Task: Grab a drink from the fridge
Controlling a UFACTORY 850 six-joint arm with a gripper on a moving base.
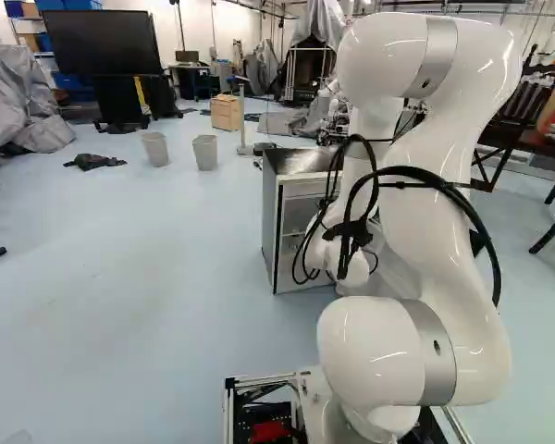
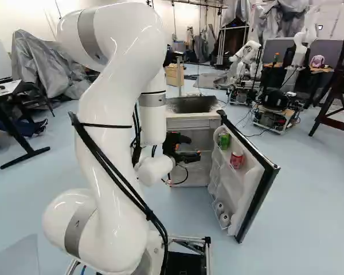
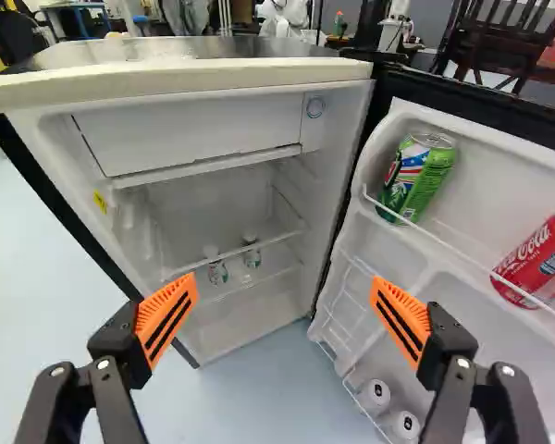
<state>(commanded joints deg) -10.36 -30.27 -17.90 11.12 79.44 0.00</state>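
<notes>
In the right base view my gripper (image 2: 182,150) is in front of the small white fridge (image 2: 195,121), whose door stands swung out. The wrist view shows the gripper (image 3: 282,319) open, nothing between its orange pads. Ahead of it lies the fridge's inside (image 3: 203,208), with two small bottles, one (image 3: 217,271) beside the other (image 3: 252,257), on a lower shelf. The door's upper rack holds a green can (image 3: 416,178) and a red can (image 3: 539,262), apart from each other. Two white cans (image 3: 376,395) sit low in the door. The gripper touches none of these.
The fridge's dark top (image 1: 301,161) and the open door's black edge (image 2: 255,200) stand close to the arm. Farther off are two grey bins (image 1: 205,152), a wooden cabinet (image 1: 226,112), another robot (image 2: 249,57) and a dark wooden chair (image 3: 499,42).
</notes>
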